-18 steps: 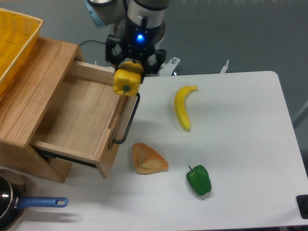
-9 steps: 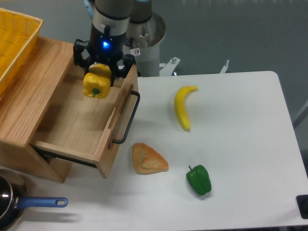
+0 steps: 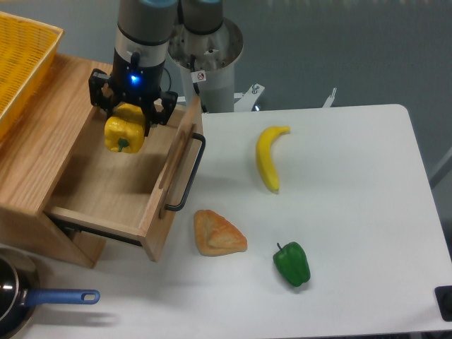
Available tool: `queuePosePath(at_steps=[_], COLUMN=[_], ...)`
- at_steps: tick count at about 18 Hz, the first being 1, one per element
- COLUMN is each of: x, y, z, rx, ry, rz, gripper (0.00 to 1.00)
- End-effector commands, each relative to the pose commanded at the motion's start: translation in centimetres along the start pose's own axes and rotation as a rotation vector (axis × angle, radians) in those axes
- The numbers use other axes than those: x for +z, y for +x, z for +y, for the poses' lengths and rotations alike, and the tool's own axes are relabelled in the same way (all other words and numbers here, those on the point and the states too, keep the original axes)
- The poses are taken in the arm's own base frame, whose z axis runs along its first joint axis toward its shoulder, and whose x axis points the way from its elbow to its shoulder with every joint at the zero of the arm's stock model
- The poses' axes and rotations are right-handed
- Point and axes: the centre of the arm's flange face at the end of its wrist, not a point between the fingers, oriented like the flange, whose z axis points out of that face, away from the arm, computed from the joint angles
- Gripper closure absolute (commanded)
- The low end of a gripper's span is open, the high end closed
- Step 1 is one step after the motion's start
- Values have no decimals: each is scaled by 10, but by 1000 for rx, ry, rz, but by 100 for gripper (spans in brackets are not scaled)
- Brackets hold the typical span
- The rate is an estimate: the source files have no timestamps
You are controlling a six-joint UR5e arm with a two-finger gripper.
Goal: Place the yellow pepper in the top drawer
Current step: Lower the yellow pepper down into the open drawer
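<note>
The top drawer was pulled wide open at the table's left edge, sticking out to the right, with its black bar handle on the side facing the table's middle. Inside it was just bare wood floor, so lots of open room between the low side walls. The gripper was clamped on the yellow pepper, holding it over the back part of the drawer, inside the line of the walls and not touching them as far as I could tell. How high it sat above the drawer floor was hard to judge from this angle.

The pepper is pretty blocky, so no real long axis, but its little green stem faced toward the camera and slightly down, with the fingers gripping it from above.

Other stuff: a yellow basket sat on top of the cabinet at the far-left corner, well apart from the pepper. Out on the white table, a banana lay near the middle, a bread piece just beside the drawer front, and a green pepper toward the front edge. A pot with a blue handle poked in at the front-left corner. None of it was between the pepper and the drawer.
</note>
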Motion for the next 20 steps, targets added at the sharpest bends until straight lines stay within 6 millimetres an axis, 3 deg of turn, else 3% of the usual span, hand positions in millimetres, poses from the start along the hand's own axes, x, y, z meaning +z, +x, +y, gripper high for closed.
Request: queuePosePath(at_steps=[3,20], x=[16,42], y=[3,3], z=[-4,-8], rx=[11,8], ry=[-32,-76], rz=[-17,-29], gripper=[75,75])
